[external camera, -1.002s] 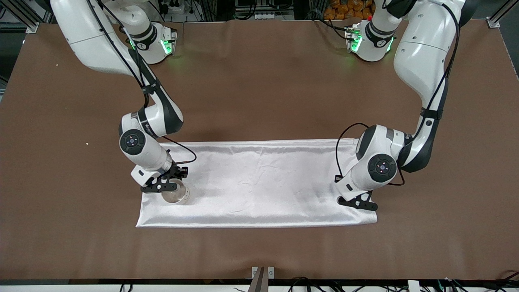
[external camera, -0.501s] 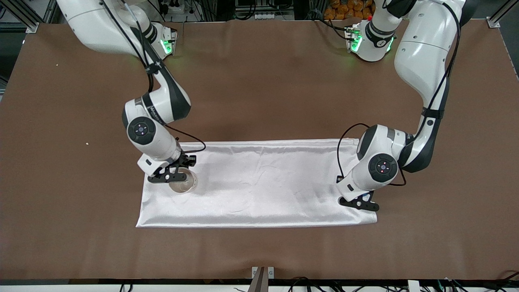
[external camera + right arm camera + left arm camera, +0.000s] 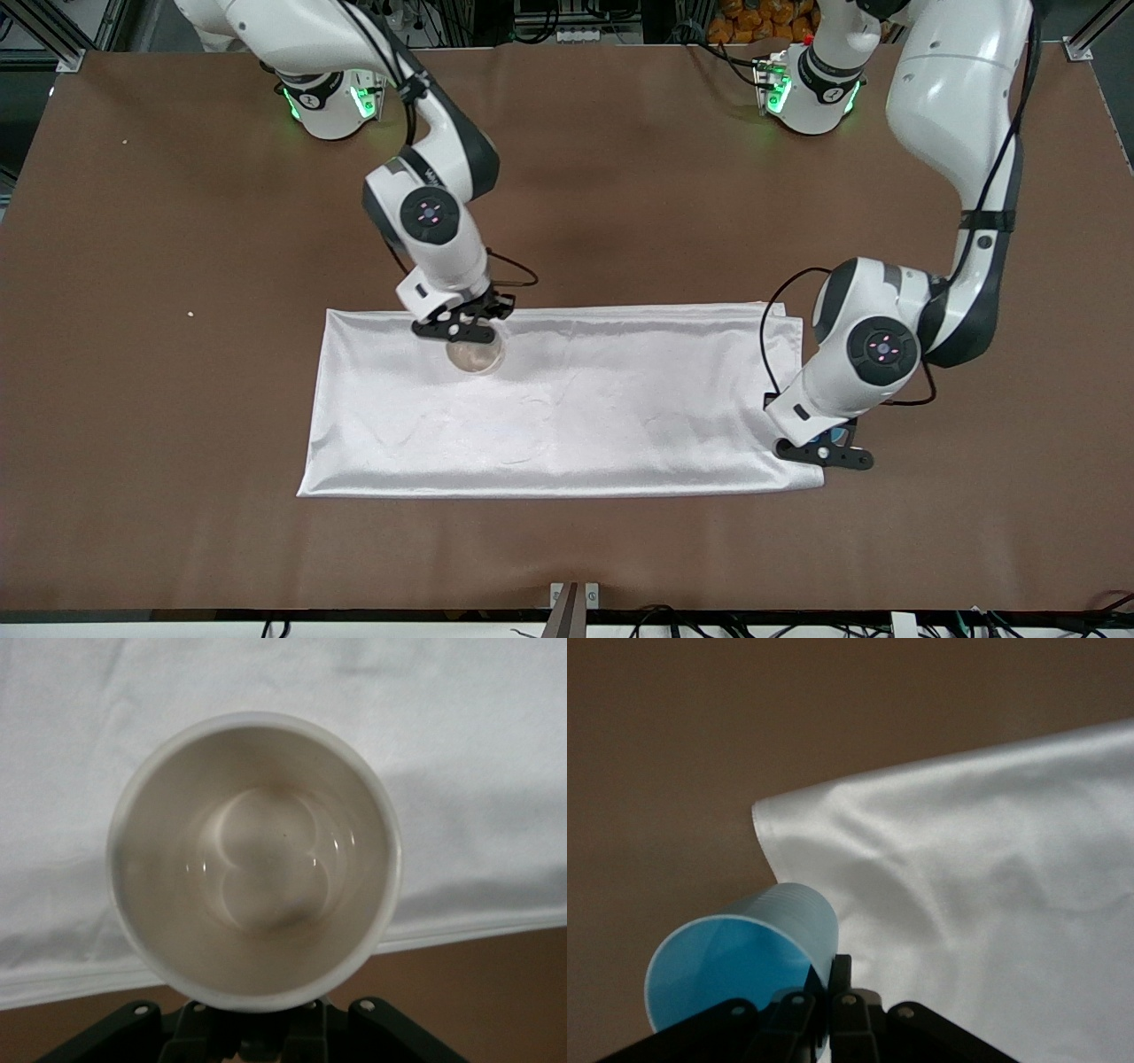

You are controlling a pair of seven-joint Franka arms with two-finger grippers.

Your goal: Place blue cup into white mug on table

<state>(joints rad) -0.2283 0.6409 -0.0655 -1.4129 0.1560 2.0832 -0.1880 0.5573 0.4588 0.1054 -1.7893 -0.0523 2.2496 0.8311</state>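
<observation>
Gripping white mug | right end effector | over cloth

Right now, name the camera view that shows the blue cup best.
The left wrist view: the blue cup fills the foreground, held in the left gripper. The front view shows only a blue sliver under that gripper. The right wrist view shows none of it.

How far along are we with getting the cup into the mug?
Both are picked up. The right pincer holds the white mug, mouth up and empty inside, over the white cloth. The left pincer grips the blue cup by its rim over the cloth's corner at the left arm's end. Left: bring them together and put the cup into the mug.
</observation>
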